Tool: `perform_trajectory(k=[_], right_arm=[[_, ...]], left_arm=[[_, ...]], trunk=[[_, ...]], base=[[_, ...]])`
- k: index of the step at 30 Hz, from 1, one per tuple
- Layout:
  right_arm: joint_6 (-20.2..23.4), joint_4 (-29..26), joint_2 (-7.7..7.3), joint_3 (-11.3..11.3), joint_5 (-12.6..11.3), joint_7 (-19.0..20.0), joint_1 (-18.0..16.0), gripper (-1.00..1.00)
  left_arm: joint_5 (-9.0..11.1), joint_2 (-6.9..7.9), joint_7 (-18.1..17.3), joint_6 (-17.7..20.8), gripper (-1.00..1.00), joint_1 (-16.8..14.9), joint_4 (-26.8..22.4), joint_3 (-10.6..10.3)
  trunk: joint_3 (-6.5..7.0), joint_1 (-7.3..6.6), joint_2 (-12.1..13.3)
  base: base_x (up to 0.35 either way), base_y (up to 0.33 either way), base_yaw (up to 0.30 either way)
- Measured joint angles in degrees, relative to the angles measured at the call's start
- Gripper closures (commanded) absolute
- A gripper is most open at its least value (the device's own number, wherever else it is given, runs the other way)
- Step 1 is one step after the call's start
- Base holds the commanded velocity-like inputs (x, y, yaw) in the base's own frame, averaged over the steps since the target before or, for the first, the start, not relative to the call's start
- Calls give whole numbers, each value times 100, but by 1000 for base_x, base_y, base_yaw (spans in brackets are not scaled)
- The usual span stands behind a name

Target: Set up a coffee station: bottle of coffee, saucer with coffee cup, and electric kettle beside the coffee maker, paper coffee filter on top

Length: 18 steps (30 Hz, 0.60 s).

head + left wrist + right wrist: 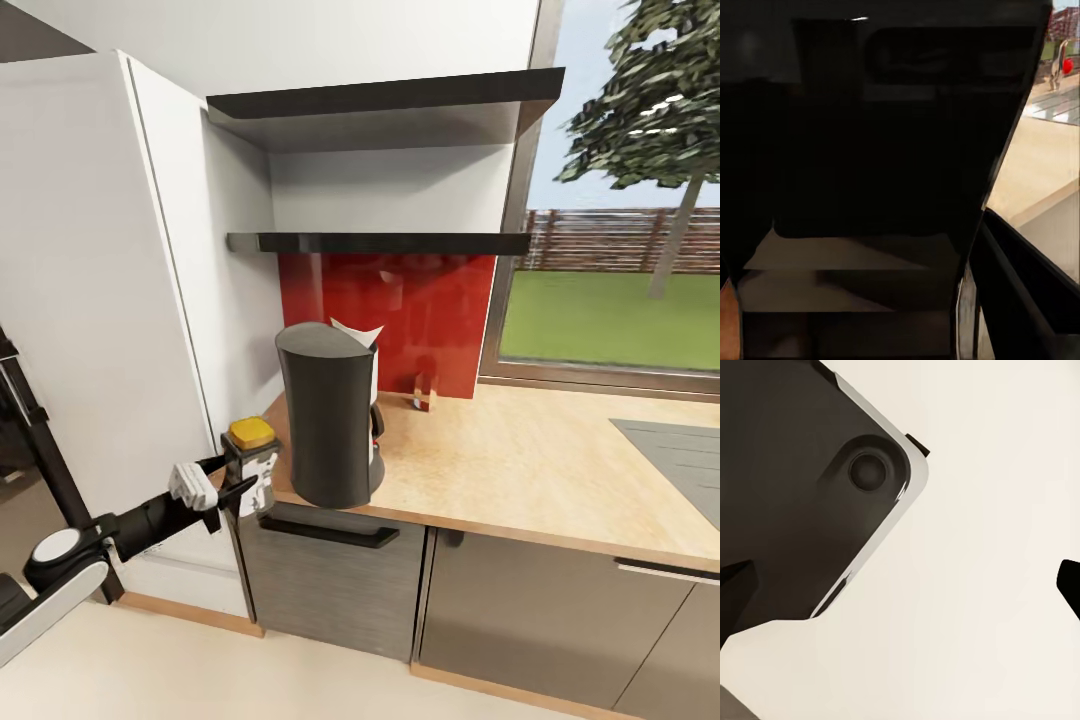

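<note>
the left claw [232, 478] is clamped on the coffee jar [250, 462] at the table's [520, 460] near-left corner, about nine o'clock of the coffee maker [330, 415]. a white paper filter [357, 333] sits atop the machine. the right claw's fingertips [735, 592] stand apart over pale floor.

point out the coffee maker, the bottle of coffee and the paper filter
coffee maker [328, 420], head view, on its dark grey body
bottle of coffee [251, 433], head view, on its amber lid
paper coffee filter [357, 333], head view, on the white cone
</note>
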Motion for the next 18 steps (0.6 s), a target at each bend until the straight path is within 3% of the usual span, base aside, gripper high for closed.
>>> perform_trajectory(k=[12, 18], right_arm=[[0, 0, 0, 0, 0, 0, 0, -100], [0, 0, 0, 0, 0, 0, 0, -100]], left_arm=[[-15, -19, 612, 1, 100, 2, 5, 78], [-23, -268, 804, -3, 100, 2, 22, 79]], trunk=[[0, 0, 0], [0, 0, 0]], base=[[0, 0, 0], [0, 0, 0]])
